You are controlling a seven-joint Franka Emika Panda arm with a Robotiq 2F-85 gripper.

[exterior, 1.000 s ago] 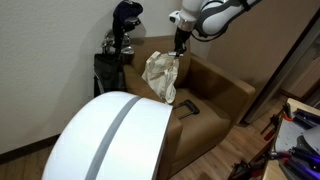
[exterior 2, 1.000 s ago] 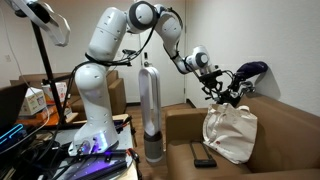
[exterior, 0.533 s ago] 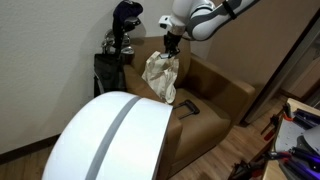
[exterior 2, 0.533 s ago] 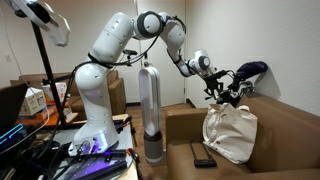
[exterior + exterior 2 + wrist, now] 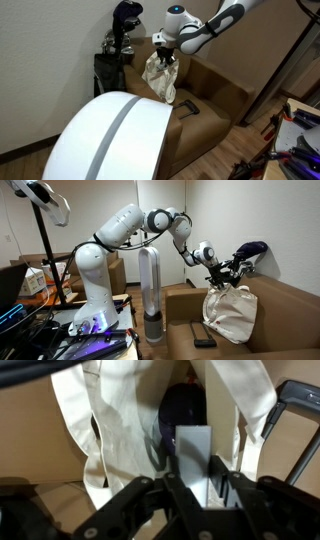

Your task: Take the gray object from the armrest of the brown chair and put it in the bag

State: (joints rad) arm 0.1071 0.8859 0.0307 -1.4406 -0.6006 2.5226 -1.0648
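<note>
Comparing with the frame one second earlier, the black two-finger gripper (image 5: 163, 57) had moved left and lower in an exterior view. It stood directly over the mouth of the cream cloth bag (image 5: 160, 80). The white robot arm (image 5: 120, 225) had swung its elbow rightward.

Wrist view: the fingers (image 5: 170, 488) were closed against the sides of the flat gray rectangular object (image 5: 196, 445), at frame centre before the bag's dark opening. Whether it had entered the bag could not be determined.

Count: one gripper, one gray object, one bag, one brown upholstered chair (image 5: 215, 100) bearing the bag on its seat, one small black flat item (image 5: 204, 341) on the seat, one black golf bag (image 5: 118, 45) at upper left.
</note>
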